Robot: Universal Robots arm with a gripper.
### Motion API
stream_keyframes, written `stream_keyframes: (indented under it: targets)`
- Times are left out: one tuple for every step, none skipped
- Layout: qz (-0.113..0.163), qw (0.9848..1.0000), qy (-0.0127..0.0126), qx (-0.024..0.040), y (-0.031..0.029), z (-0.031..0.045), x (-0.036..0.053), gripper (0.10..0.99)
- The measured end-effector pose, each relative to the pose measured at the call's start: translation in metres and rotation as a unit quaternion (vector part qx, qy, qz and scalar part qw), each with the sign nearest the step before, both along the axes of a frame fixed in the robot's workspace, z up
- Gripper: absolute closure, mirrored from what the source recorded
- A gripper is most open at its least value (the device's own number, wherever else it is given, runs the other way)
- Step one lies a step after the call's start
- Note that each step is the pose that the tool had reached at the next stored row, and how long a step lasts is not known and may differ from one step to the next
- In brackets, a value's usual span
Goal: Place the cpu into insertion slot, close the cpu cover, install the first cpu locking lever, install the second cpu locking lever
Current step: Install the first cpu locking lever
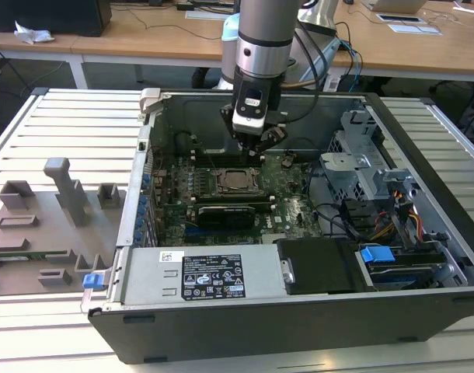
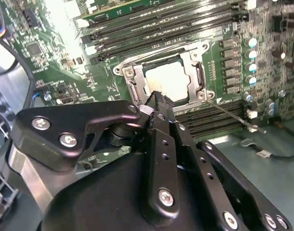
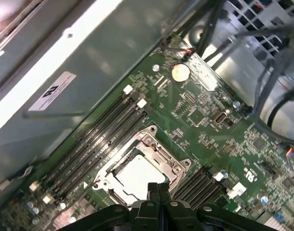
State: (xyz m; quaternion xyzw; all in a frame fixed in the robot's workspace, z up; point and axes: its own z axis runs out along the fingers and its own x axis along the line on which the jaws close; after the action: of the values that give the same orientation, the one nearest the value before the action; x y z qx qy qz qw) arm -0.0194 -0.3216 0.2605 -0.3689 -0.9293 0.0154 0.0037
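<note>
Our black gripper [image 2: 155, 97], shut and empty, hangs just above the pale square cpu [image 2: 168, 79] inside the thin silvery cpu cover [image 2: 199, 77].

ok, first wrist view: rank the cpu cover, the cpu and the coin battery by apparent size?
1. cpu cover: largest, its frame runs all round the chip.
2. cpu: fits inside the frame's opening.
3. coin battery: clearly smallest. It seems to lie farther from the camera, which may shrink it a bit, but not enough to change the order.
</note>
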Motion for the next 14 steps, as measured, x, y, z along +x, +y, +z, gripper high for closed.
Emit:
stream_keyframes:
  targets:
    - [0.009,1.0000,0.0000,0.0000,0.0000,0.0000,0.0000,0.980]
    - [0.022,0.9998,0.0000,0.0000,0.0000,0.0000,0.0000,0.980]
    - [0.029,0.9996,0.0000,0.0000,0.0000,0.0000,0.0000,0.980]
    - [0.037,0.9993,0.0000,0.0000,0.0000,0.0000,0.0000,0.980]
    - [0.052,0.9987,0.0000,0.0000,0.0000,0.0000,0.0000,0.980]
    - [0.059,0.9982,0.0000,0.0000,0.0000,0.0000,0.0000,0.980]
    - [0.067,0.9977,0.0000,0.0000,0.0000,0.0000,0.0000,0.980]
    - [0.079,0.9969,0.0000,0.0000,0.0000,0.0000,0.0000,0.980]
    - [0.087,0.9962,0.0000,0.0000,0.0000,0.0000,0.0000,0.980]
    - [0.099,0.9951,0.0000,0.0000,0.0000,0.0000,0.0000,0.980]
    - [0.107,0.9943,0.0000,0.0000,0.0000,0.0000,0.0000,0.980]
    - [0.119,0.9929,0.0000,0.0000,0.0000,0.0000,0.0000,0.980]
    - [0.126,0.9920,0.0000,0.0000,0.0000,0.0000,0.0000,0.980]
    - [0.141,0.9900,0.0000,0.0000,0.0000,0.0000,0.0000,0.980]
